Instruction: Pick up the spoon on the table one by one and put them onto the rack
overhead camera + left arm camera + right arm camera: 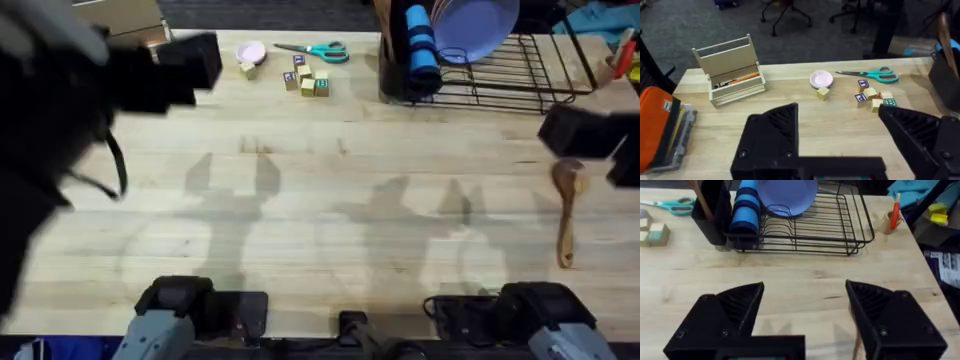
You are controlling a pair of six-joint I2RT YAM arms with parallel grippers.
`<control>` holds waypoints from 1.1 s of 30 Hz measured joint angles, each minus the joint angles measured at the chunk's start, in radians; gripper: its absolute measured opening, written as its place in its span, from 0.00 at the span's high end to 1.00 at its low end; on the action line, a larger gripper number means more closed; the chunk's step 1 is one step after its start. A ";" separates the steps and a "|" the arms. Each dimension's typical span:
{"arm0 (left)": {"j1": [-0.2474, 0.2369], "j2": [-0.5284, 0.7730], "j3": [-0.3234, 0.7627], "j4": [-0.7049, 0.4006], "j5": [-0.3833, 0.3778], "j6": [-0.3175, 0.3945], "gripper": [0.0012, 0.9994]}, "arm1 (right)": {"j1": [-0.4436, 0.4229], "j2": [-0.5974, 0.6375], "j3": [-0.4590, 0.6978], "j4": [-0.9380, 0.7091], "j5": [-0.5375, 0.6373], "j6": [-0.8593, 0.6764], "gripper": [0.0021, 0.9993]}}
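A brown wooden spoon (567,205) lies on the table (330,200) near its right edge, bowl toward the back. My right gripper (588,138) hovers well above the spoon's bowl, and in the right wrist view it (805,315) is open with a strip of the spoon (856,347) beside one finger. The black wire rack (505,75) stands at the back right, its dark caddy (710,210) holding brown wooden handles. My left gripper (195,62) hangs high at the back left, open and empty (840,135).
On the rack sit a blue cup (422,45) and a purple plate (475,22). Teal scissors (318,50), letter blocks (305,82) and a small pink dish (250,50) lie at the back middle. A beige stand (732,67) and an orange case (660,125) are at the far left.
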 joint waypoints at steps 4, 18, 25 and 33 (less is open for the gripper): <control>0.000 0.154 0.162 -0.087 0.000 0.013 0.01 | 0.000 0.146 0.137 -0.048 0.000 0.000 0.00; 0.000 0.321 0.302 -0.157 0.000 0.017 0.01 | 0.000 0.343 0.255 -0.073 -0.010 0.047 0.00; 0.000 0.321 0.302 -0.157 0.000 0.017 0.01 | 0.000 0.343 0.255 -0.078 0.039 0.080 0.00; 0.000 0.321 0.302 -0.157 0.000 0.017 0.01 | 0.000 0.344 0.255 -0.119 0.261 0.099 0.00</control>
